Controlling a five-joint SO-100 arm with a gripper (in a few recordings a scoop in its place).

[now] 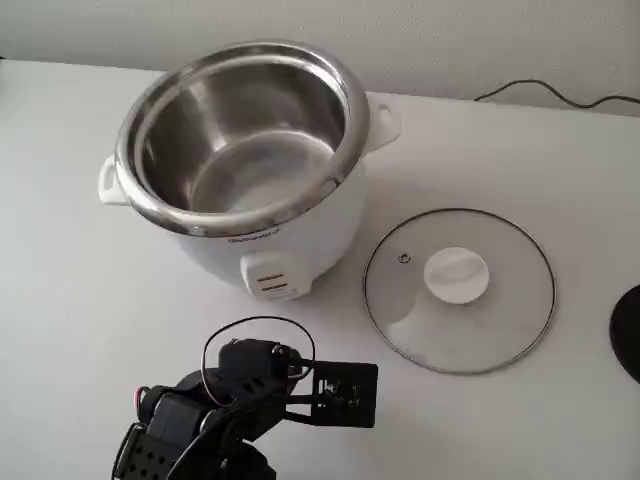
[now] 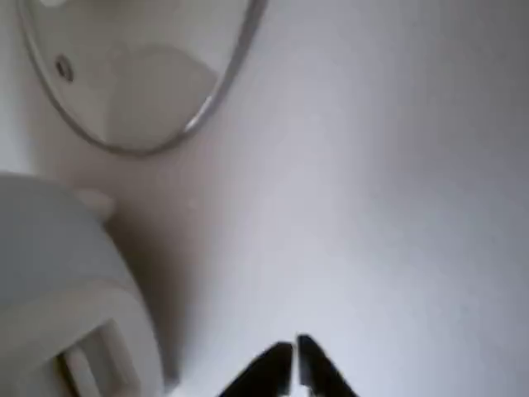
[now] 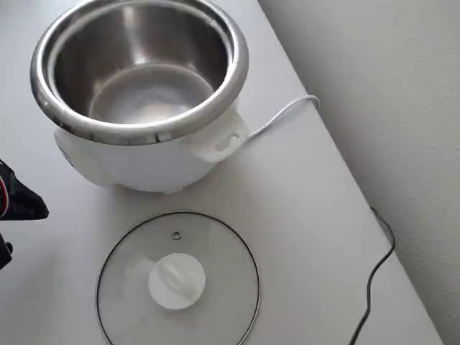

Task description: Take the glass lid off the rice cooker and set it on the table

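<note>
While the arm sits low at the near edge: we read the task as all but done, judging from how things lie.
Lid: we see the glass lid (image 1: 459, 290) lying flat on the table (image 1: 90, 320), knob up, just beside the rice cooker (image 1: 245, 160) and apart from it.
Cooker: we see its steel bowl open and empty in the fixed and overhead views, with the front switch facing the arm.
Gripper: in the wrist view the gripper (image 2: 295, 364) shows its two dark tips nearly touching, with nothing between them; we judge it closed and empty, above bare table.
Risk, lid: we think a sweep of the arm toward the lid could push the rim and slide the glass across the smooth surface.
Risk, cooker: we see the arm near the cooker's front; a careless lift could knock the switch or nudge the pot.
Risk, cable: we note a cord (image 3: 374, 280) trailing along the table's edge by the wall, well apart from the arm.
</note>
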